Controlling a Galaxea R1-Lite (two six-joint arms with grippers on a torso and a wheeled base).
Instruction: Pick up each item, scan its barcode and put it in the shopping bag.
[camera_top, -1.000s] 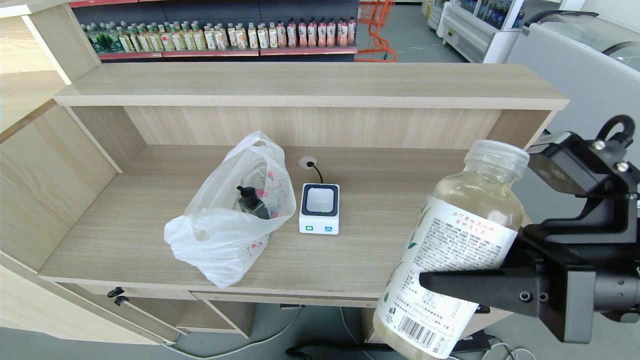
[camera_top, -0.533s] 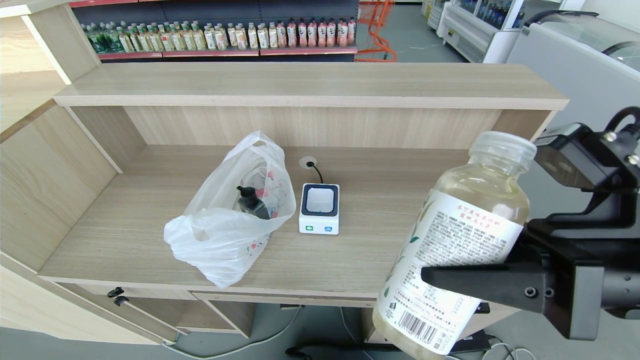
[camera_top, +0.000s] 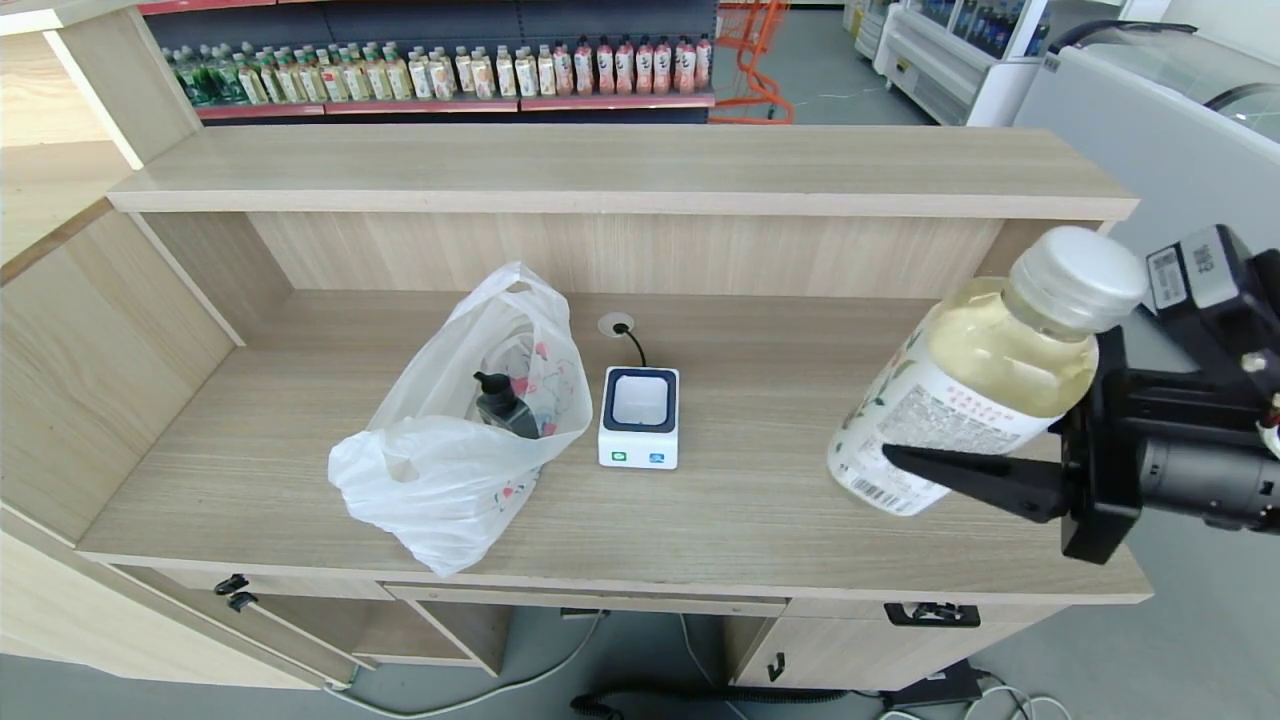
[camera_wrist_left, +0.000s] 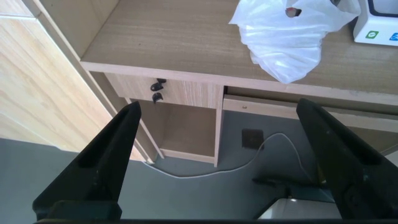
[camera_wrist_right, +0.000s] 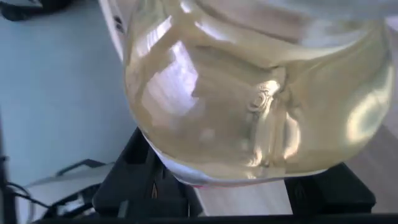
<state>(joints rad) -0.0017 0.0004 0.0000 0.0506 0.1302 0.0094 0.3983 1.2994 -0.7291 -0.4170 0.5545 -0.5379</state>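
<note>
Worktop (camera_top: 760, 520) bears a white shopping bag (camera_top: 455, 470), mouth open, dark pump bottle (camera_top: 503, 405) inside. A white barcode scanner (camera_top: 639, 415) sits just beside it. Well apart, above the right end, the right claw (camera_top: 935, 440) grasps a tilted drink bottle (camera_top: 985, 370), cap uppermost. The left claw (camera_wrist_left: 217, 106) is spread wide, holding nothing, off the front edge.

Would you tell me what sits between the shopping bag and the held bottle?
In the head view, the white scanner sits between bag and bottle, then bare counter.
</note>
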